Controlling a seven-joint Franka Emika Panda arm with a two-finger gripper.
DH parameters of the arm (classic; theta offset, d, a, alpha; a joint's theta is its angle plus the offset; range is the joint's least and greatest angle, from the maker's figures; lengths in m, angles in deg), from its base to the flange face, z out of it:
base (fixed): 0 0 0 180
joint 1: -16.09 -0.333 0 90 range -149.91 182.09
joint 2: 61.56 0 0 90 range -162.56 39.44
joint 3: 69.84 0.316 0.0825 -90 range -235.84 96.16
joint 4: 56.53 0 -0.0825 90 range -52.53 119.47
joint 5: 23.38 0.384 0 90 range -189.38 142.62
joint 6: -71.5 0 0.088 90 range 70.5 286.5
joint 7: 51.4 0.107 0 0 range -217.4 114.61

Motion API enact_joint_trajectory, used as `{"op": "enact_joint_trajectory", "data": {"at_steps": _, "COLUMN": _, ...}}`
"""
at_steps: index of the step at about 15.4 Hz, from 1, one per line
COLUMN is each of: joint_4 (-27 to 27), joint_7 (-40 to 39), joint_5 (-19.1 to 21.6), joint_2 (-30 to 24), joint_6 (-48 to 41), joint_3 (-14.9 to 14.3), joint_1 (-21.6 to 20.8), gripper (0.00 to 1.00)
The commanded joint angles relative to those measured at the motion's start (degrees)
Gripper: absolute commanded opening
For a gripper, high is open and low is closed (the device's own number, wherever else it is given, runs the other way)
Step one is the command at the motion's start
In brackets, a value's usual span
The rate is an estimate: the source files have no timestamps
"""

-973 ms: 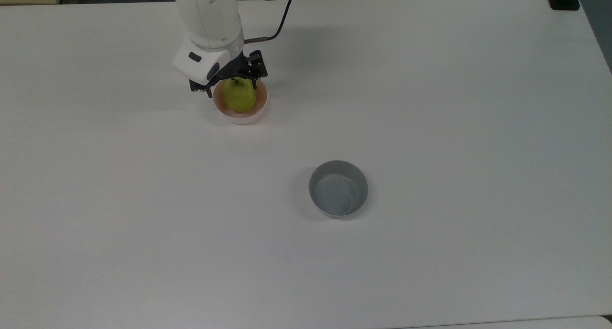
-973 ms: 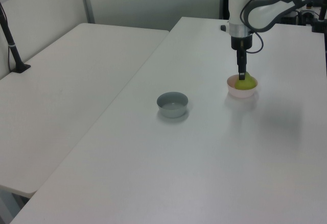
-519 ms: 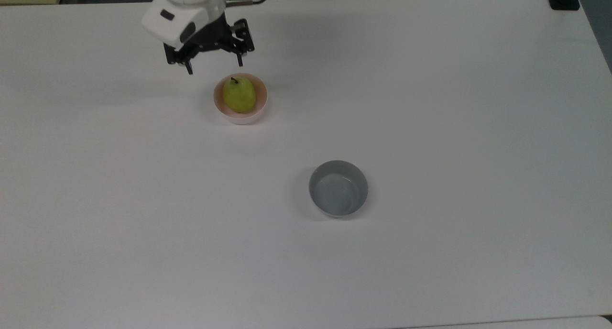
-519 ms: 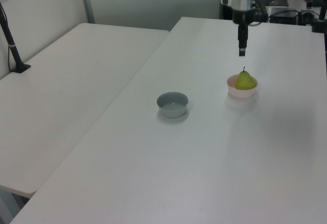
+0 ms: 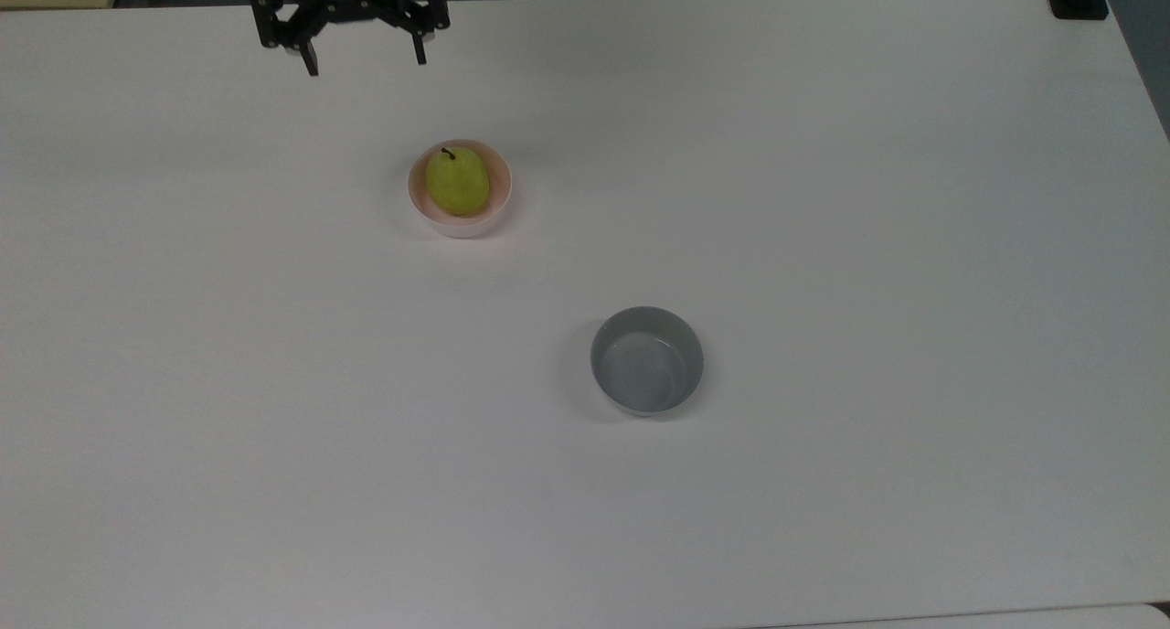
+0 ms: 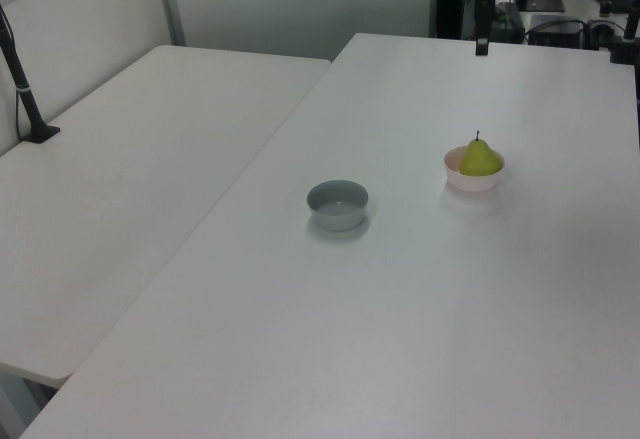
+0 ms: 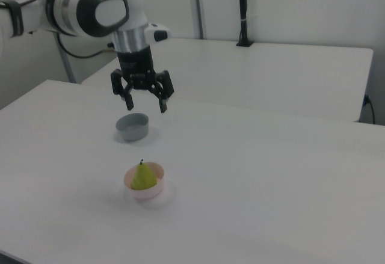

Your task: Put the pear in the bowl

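Item: gripper (image 5: 366,60), on my feed spread wide, fingers (image 7: 162,106) well apart, holding nothing and touching nothing, hanging above the table (image 5: 823,199).

Item: pear (image 5: 457,181), upright, stem up, sitting in the pink bowl (image 5: 420,207), below the claw and clear of it.

Item: grey bowl (image 5: 647,361), farther from the claw than the pink one; looks empty, though I cannot be sure.

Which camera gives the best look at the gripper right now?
The right view: the gripper hangs whole above the table, fingers spread and empty, well above the pear. The top view catches it at the upper edge, partly cropped. The left view shows just a dark sliver, edge-on.
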Motion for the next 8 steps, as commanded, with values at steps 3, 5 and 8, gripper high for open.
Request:
{"op": "enact_joint_trajectory", "data": {"at_steps": 3, "joint_4": -5.04, "joint_7": 5.40, "joint_5": 2.58, "joint_2": -0.72, "joint_6": -4.30, "joint_3": -0.61, "joint_1": 0.18, "gripper": 1.00}}
{"op": "enact_joint_trajectory", "data": {"at_steps": 5, "joint_4": -5.04, "joint_7": 5.41, "joint_5": 4.86, "joint_2": -1.07, "joint_6": -3.34, "joint_3": -1.14, "joint_1": 0.27, "gripper": 1.00}}
{"op": "enact_joint_trajectory", "data": {"at_steps": 8, "joint_4": -4.95, "joint_7": 5.49, "joint_5": 5.31, "joint_2": -1.60, "joint_6": -2.81, "joint_3": -1.40, "joint_1": -0.17, "gripper": 1.00}}
